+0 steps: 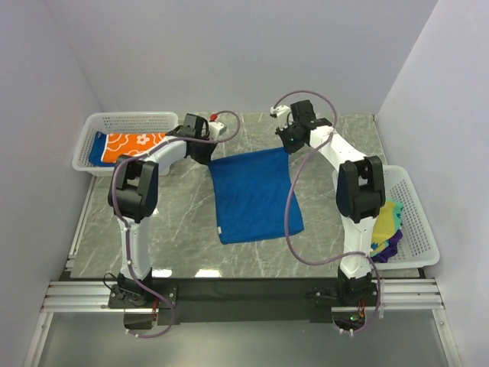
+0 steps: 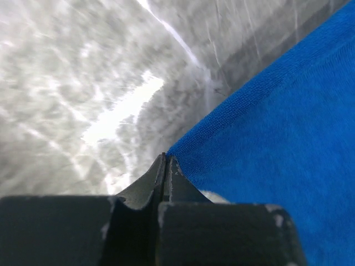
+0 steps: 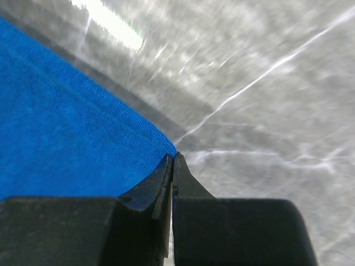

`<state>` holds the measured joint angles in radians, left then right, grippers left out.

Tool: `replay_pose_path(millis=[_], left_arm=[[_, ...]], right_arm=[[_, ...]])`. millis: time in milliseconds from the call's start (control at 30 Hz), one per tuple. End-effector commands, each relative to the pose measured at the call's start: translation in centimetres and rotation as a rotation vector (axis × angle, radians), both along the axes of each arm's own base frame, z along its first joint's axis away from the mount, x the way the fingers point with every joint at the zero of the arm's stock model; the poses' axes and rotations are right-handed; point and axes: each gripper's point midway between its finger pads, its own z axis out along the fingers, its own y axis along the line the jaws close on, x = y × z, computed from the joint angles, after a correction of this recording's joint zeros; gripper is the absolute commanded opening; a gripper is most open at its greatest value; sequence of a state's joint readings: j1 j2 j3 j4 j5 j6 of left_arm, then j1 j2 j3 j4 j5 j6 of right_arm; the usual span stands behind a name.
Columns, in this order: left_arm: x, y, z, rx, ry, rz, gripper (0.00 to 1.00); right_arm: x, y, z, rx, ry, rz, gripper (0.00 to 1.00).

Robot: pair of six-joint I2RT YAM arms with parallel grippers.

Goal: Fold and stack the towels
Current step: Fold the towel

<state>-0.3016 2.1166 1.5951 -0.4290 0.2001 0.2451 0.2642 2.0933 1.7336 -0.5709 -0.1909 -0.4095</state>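
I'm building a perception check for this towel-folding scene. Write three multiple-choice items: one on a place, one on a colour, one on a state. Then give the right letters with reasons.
1. The orange flowered towel lies:
A. in the left basket
B. in the right basket
C. on the bare table

2. The middle towel, between the arms, is:
A. purple
B. royal blue
C. yellow

3. The left hand and right hand are:
A. both wide open
B. both shut on the middle towel's far corners
C. one open, one shut

Answers:
1 A: the top view shows it inside the white basket beside the left arm.
2 B: its whole surface is plain royal blue.
3 B: each wrist view shows closed jaws at a blue corner.
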Motion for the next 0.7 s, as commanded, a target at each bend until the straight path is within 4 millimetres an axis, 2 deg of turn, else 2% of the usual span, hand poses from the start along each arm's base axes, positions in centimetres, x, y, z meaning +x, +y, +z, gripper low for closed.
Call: replay_pose_path(millis=[0, 33, 67, 100, 133, 167, 200, 233, 267, 300, 333, 367, 400, 433, 467, 533, 567, 600, 667], left_arm=[[1.6, 0.4, 5.3, -0.042, -0.166, 0.027, 0.01], [1.4, 0.3, 6.4, -0.057, -0.191, 0.026, 0.01], [1.4, 0.1, 7.0, -0.073, -0.207, 0.028, 0.01], [0.8, 0.2, 6.7, -0.074, -0.200, 0.028, 0.01], [0.5, 0.2, 7.7, -0.085, -0.218, 0.029, 0.01], [0.0, 0.1, 7.5, -0.098, -0.212, 0.030, 0.01], [-0.2, 0.2, 7.8, -0.102, -0.216, 0.031, 0.01], [-0.6, 0.2, 8.8, -0.116, -0.234, 0.032, 0.01], [-0.9, 0.1, 9.1, -0.131, -0.233, 0.039, 0.01], [-1.5, 0.0, 8.9, -0.142, -0.221, 0.034, 0.01], [-2.0, -0.1, 9.8, -0.157, -0.233, 0.034, 0.01], [-2.9, -0.3, 9.5, -0.167, -0.214, 0.039, 0.01], [-3.3, -0.2, 9.4, -0.167, -0.208, 0.047, 0.01], [-4.0, -0.7, 10.0, -0.173, -0.216, 0.043, 0.01], [-4.8, -0.7, 9.5, -0.178, -0.194, 0.052, 0.01], [-6.1, -1.4, 9.7, -0.186, -0.187, 0.051, 0.01], [-6.9, -1.4, 8.8, -0.183, -0.161, 0.073, 0.01], [-7.3, -1.3, 8.6, -0.175, -0.157, 0.089, 0.01], [-8.5, -1.4, 8.5, -0.164, -0.145, 0.127, 0.01]], right_arm=[[1.6, -0.4, 4.8, 0.006, -0.168, -0.042, 0.00], [1.3, -0.4, 4.5, 0.002, -0.163, -0.042, 0.00], [1.2, -0.6, 5.1, 0.003, -0.178, -0.048, 0.00], [0.7, -0.7, 4.8, -0.002, -0.172, -0.049, 0.00], [0.6, -0.8, 4.9, -0.005, -0.181, -0.050, 0.00], [0.3, -0.9, 5.6, -0.005, -0.198, -0.053, 0.00], [-0.2, -1.1, 5.0, -0.013, -0.188, -0.058, 0.00], [-0.4, -1.2, 5.2, -0.018, -0.195, -0.060, 0.00], [-0.7, -1.3, 5.7, -0.019, -0.207, -0.065, 0.00], [-1.3, -1.7, 5.2, -0.026, -0.196, -0.071, 0.00], [-1.6, -1.7, 5.2, -0.027, -0.198, -0.071, 0.00], [-1.9, -1.9, 5.7, -0.022, -0.209, -0.074, 0.00], [-2.5, -2.0, 5.2, -0.029, -0.198, -0.074, 0.00], [-2.8, -2.1, 5.3, -0.026, -0.200, -0.082, 0.00], [-3.1, -2.2, 6.0, -0.021, -0.216, -0.084, 0.00], [-4.1, -2.5, 5.4, -0.019, -0.205, -0.092, 0.00], [-4.5, -2.6, 6.0, -0.009, -0.219, -0.098, 0.00], [-5.2, -2.7, 5.5, -0.007, -0.203, -0.098, 0.00], [-6.0, -2.8, 5.9, 0.000, -0.210, -0.106, 0.00]])
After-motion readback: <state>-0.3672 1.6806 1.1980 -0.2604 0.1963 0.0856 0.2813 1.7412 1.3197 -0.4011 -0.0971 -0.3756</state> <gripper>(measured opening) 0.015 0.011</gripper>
